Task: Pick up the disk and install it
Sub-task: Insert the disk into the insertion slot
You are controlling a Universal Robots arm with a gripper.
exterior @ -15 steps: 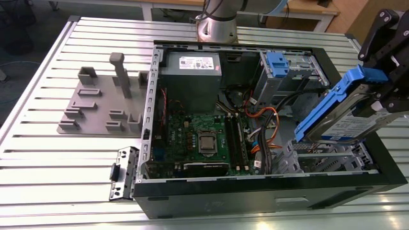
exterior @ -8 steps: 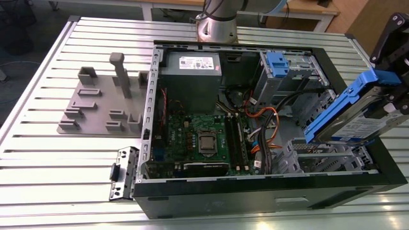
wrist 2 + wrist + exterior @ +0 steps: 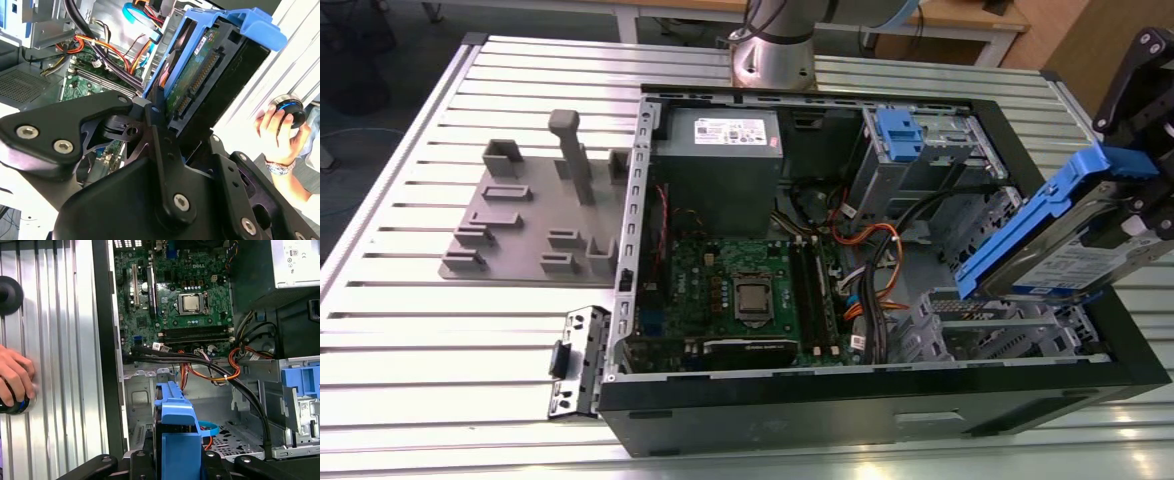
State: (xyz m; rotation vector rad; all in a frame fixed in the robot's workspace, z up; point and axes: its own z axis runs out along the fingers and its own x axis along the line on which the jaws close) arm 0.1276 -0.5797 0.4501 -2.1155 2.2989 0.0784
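The disk, a silver drive with a white-and-blue label in a bright blue bracket, hangs tilted above the open computer case at the exterior view's right. My gripper is shut on it from the far end. In the second wrist view the disk's green board and connector edge face the camera, with my gripper clamped on the bracket. The first wrist view shows the disk's blue bracket end-on between my fingers, over the case's bare metal floor.
Inside the case lie a motherboard, a grey power supply, loose cables and a grey drive cage with a blue latch. A grey fixture stands on the slatted table. A person's hand holds a round knob beside the case.
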